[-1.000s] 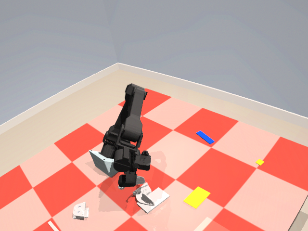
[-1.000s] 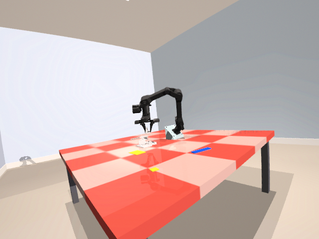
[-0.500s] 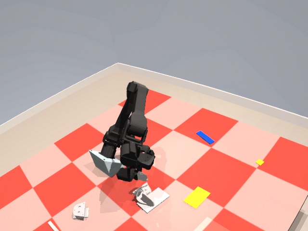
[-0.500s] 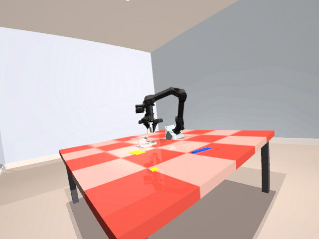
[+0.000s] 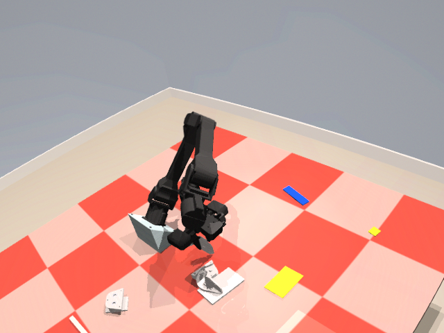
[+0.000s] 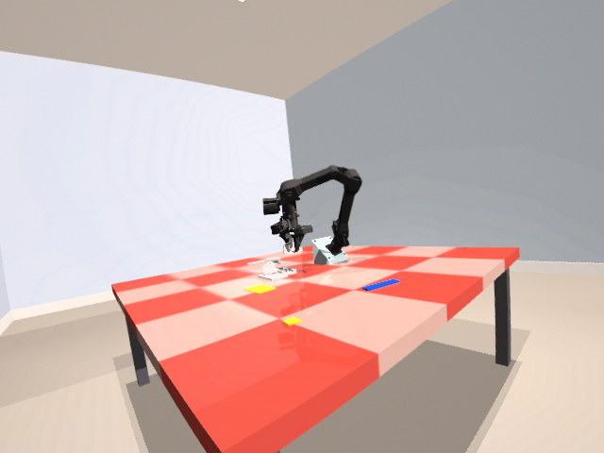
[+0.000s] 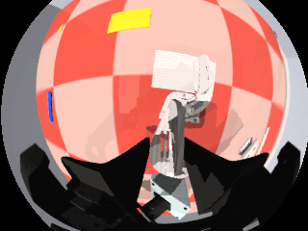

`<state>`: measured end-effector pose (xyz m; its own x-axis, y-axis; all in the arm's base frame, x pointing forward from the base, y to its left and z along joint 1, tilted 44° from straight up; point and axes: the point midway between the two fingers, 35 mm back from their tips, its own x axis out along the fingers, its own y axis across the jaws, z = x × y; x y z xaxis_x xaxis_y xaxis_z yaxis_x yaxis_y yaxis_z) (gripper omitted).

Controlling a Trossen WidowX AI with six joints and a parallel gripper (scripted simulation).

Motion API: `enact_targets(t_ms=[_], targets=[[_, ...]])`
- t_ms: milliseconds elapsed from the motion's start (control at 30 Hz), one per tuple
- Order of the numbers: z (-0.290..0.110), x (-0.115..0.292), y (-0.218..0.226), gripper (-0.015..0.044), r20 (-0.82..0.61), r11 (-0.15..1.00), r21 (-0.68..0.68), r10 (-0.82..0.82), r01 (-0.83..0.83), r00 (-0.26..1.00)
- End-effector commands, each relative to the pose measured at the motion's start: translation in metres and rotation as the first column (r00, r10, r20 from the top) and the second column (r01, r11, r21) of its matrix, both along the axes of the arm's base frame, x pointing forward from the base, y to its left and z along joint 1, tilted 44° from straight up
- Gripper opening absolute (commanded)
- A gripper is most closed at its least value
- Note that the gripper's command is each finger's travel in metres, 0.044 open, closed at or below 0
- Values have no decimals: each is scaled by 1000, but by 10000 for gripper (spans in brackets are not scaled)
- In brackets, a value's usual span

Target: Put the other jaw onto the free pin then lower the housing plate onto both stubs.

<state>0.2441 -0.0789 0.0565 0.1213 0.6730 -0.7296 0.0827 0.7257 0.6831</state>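
My gripper (image 7: 166, 141) (image 6: 292, 243) is shut on the loose white jaw (image 7: 177, 135) (image 6: 292, 249). It holds the jaw above the table, on the arm side of the white base (image 5: 231, 280) (image 7: 170, 71) (image 6: 271, 276). In the top view the gripper hides most of the held jaw. The other jaw (image 5: 210, 285) (image 7: 207, 74) is on the base, at its near-left part in the top view. The free pin cannot be made out. A white part with two holes (image 5: 115, 301), apparently the housing plate, rests on the table at the lower left.
A pale blue-grey angled block (image 5: 152, 234) (image 6: 323, 253) stands at the arm's foot. A yellow rectangle (image 5: 284, 282) (image 6: 260, 289) (image 7: 130, 20), a small yellow square (image 5: 374, 231) (image 6: 292, 320) and a blue bar (image 5: 295, 195) (image 6: 380, 284) (image 7: 50, 107) lie farther off. A white strip (image 5: 78, 324) lies at lower left.
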Motion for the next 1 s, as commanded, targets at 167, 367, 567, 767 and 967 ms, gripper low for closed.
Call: enact_targets(t_ms=[167, 367, 567, 767, 967], targets=[[9, -7, 16, 134, -144, 988, 24, -149, 154, 978], [10, -8, 18, 134, -167, 984, 25, -172, 178, 971], [10, -8, 18, 134, -167, 984, 25, -172, 178, 971], [10, -8, 18, 134, -167, 984, 25, -172, 178, 971], [10, -8, 18, 134, -183, 980, 25, -188, 195, 965]])
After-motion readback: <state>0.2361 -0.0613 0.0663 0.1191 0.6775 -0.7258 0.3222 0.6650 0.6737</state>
